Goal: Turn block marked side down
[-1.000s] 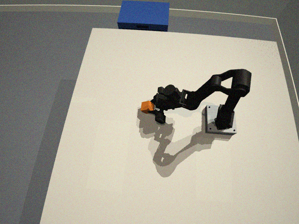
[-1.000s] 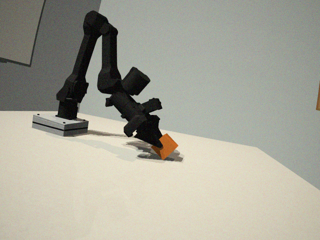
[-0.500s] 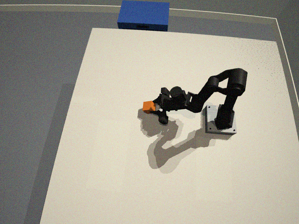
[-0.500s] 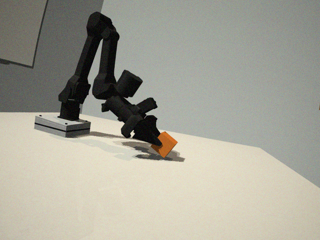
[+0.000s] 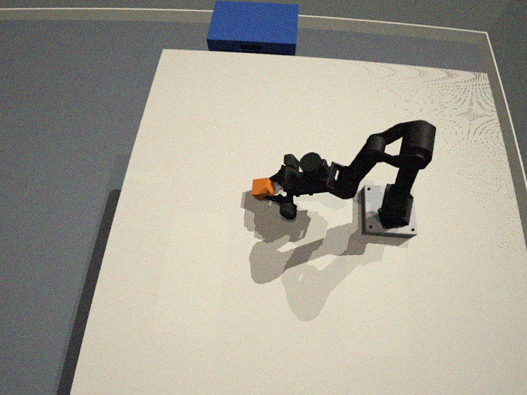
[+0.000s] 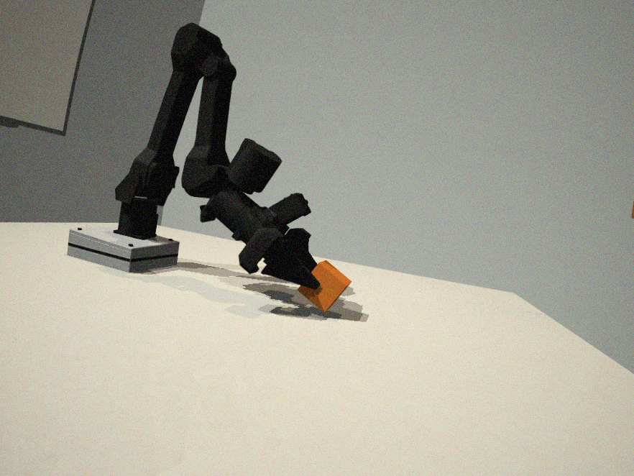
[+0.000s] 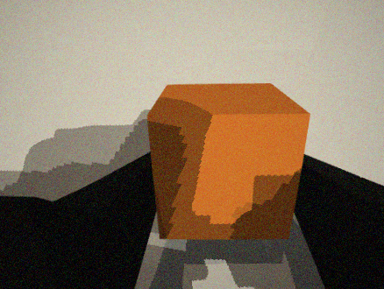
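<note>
The orange block (image 5: 261, 186) (image 6: 333, 287) (image 7: 245, 149) is tilted on edge, with one lower corner close above or touching the pale table (image 5: 188, 271) (image 6: 307, 399) (image 7: 88, 52); I cannot tell which. My black gripper (image 5: 271, 188) (image 6: 317, 277) (image 7: 228, 188) is shut on the block, one finger on each side, and slants down and away from the arm's base. In the wrist view one broad face and a narrow far face of the block show, plain orange with shadows. I see no mark on the faces in view; the underside and gripped sides are hidden.
The arm's grey base plate (image 5: 373, 203) (image 6: 97, 251) stands on the table behind the gripper. A blue box (image 5: 253, 23) is beyond the table's far edge in the top view. Arm shadows fall around the block.
</note>
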`<state>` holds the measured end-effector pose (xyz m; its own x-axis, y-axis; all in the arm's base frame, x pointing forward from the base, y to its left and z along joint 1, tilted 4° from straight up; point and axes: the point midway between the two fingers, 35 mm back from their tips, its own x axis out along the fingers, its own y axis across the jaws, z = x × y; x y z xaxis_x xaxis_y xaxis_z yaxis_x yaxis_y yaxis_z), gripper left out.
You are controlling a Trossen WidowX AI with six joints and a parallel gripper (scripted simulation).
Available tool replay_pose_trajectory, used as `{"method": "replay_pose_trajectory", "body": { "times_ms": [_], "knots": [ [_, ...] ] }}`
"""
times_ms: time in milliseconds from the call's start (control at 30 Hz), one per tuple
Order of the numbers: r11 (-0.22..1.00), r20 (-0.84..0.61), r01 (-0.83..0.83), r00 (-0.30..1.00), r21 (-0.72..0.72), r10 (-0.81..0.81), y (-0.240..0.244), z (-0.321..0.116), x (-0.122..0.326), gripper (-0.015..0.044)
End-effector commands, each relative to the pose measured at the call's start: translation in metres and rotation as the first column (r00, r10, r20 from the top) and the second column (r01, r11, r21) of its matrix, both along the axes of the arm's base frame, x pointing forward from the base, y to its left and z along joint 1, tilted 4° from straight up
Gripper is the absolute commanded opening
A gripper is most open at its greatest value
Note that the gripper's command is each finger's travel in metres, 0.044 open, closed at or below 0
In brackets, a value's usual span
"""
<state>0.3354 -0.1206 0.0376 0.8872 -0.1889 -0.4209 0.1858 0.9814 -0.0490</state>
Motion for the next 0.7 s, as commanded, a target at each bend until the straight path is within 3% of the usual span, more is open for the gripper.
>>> {"method": "replay_pose_trajectory", "body": {
  "times_ms": [0,367,667],
  "knots": [
    [1.0,0.008,-0.003,1.0,0.004,0.003,0.0004,0.0015,0.0007,0.0157],
    [1.0,0.008,-0.003,1.0,0.004,0.003,0.0004,0.0015,0.0007,0.044],
    [1.0,0.008,-0.003,1.0,0.004,0.003,0.0004,0.0015,0.0007,0.044]
  ]
}}
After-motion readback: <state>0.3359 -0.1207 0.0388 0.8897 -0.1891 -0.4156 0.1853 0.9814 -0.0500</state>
